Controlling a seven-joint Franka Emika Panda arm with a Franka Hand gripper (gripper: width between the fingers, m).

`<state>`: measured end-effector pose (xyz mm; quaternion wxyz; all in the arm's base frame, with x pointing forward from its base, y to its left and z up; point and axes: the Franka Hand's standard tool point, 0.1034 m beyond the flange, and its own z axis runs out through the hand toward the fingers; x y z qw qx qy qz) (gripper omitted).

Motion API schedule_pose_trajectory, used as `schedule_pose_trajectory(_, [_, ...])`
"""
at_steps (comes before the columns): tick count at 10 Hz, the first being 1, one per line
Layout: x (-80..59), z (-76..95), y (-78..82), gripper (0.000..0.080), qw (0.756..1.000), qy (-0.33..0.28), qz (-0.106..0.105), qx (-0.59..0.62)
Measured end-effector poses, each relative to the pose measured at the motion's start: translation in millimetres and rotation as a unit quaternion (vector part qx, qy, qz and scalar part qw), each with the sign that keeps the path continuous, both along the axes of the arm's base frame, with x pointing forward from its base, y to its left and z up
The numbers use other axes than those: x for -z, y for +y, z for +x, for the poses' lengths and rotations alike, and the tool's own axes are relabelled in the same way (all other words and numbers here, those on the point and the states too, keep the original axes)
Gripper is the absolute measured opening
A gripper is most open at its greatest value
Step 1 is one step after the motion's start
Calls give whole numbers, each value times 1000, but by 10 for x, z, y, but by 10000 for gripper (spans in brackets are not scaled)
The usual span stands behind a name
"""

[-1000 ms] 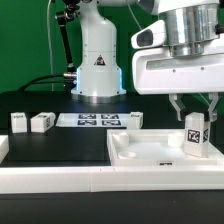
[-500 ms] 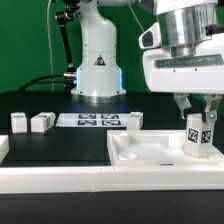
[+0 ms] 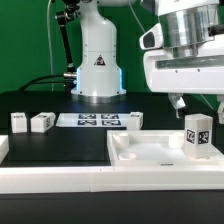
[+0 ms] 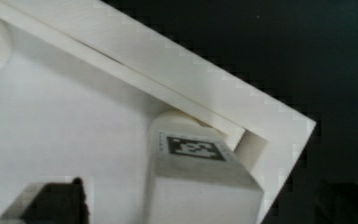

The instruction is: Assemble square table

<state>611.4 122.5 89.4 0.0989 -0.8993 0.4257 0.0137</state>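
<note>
The white square table top (image 3: pixel 150 152) lies at the exterior view's right, rim up. One white leg block (image 3: pixel 199 136) with a tag stands roughly upright in its near right corner. My gripper (image 3: pixel 199 104) hangs just above that leg, open, its fingers apart from the leg's sides. In the wrist view the same leg (image 4: pixel 202 152) sits in the corner of the top (image 4: pixel 69 120), with a dark fingertip (image 4: pixel 51 203) on either side of it and my gripper (image 4: pixel 190 208) holding nothing. Three more legs (image 3: pixel 18 121) (image 3: pixel 42 121) (image 3: pixel 134 118) lie on the black table.
The marker board (image 3: pixel 90 120) lies flat in front of the arm's white base (image 3: pixel 98 65). A long white rail (image 3: pixel 55 180) runs along the near edge of the work area. Cables trail at the back on the exterior view's left.
The jaws have spread wide and let go of the leg, which stays standing in the top's corner. The gripper stays just above it.
</note>
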Motion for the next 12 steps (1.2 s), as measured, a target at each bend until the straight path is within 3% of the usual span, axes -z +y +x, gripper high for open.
schedule_pose_trajectory(3, [9,-4,-8,649,992,-24,-7,-123])
schedule_pose_trajectory(6, [38,-28,-27,649,956,-42,-46,-288])
schedule_pose_trajectory(9, [31,-16,-42,649,893,-64,-63,-441])
schedule_pose_trajectory(10, [25,-10,-41,649,858,-73,-68,-504])
schedule_pose_trajectory(12, [27,-9,-44,649,812,-82,-72,-573])
